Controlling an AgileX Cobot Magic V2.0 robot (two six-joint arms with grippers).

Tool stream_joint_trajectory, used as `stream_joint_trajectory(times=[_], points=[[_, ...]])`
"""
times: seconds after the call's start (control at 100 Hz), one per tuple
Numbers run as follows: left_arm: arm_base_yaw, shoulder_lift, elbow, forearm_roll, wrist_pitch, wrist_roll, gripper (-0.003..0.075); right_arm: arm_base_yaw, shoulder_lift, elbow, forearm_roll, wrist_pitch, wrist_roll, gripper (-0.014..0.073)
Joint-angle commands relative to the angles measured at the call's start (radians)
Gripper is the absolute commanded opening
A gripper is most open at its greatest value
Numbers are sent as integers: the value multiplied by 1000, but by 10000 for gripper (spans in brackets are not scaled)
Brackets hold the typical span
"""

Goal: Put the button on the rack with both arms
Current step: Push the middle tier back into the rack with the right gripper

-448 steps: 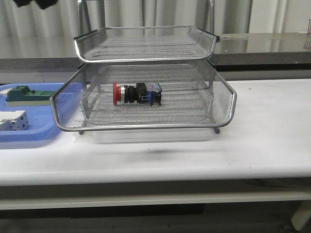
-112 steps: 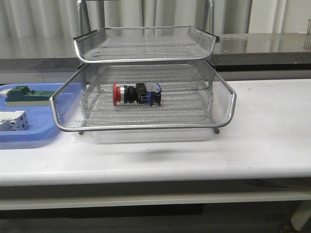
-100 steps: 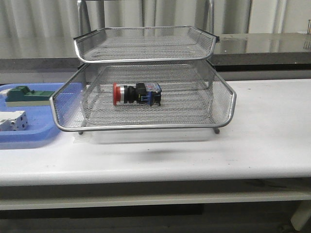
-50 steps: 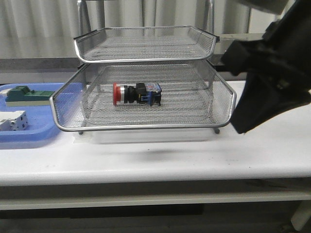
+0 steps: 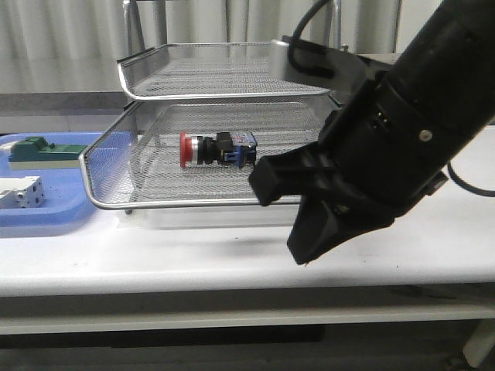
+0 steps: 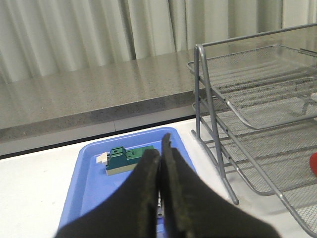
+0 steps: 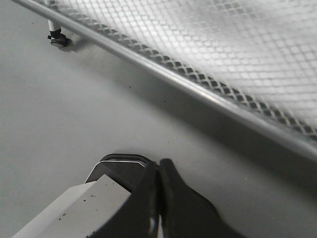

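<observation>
Closest to the camera in the front view is the right gripper (image 5: pixel 303 251), hanging low over the white worktop (image 5: pixel 232 255) just in front of the rack (image 5: pixel 232 202). Its fingers (image 7: pixel 163 198) are pressed together with nothing between them, and the right wrist view shows them right by the pulled-out tray's front rail and one little foot.

Past that rail, the button (image 5: pixel 219 149) is lying on its side in the lower mesh tray, long axis running left-right, red cap toward the robot's left, blue end toward the right. So from the right fingers it sits up, back and a bit to the left, over the tray wall. Looks to me like the placing part is done, and if anything's left it's probably nudging that tray back in, so the front rail matters more than the button itself.

Further off to the left, the left gripper (image 6: pixel 159 198) is also pinched closed and empty, hovering over the blue plastic tray (image 6: pixel 94 173) with the green block (image 6: pixel 130 157) in it, beside the rack's frame. The right arm is clearly the nearer one
</observation>
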Motion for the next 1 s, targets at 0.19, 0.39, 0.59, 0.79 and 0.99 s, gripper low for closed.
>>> stream_joint_trajectory(times=[0.19,0.39,0.59,0.79,0.99], points=[[4,3,-27,-10,-81,-9,4,37,27,-35,27,-104,-8,-57],[4,3,-27,-10,-81,-9,4,37,49,-51,27,-130,-8,-57],[4,3,-27,-10,-81,-9,4,37,49,-51,27,-216,-8,-57],[4,3,-27,-10,-81,-9,4,37,50,-51,26,-258,-8,-57],[4,3,-27,-10,-81,-9,4,6,57,-53,26,-275,-8,-57]])
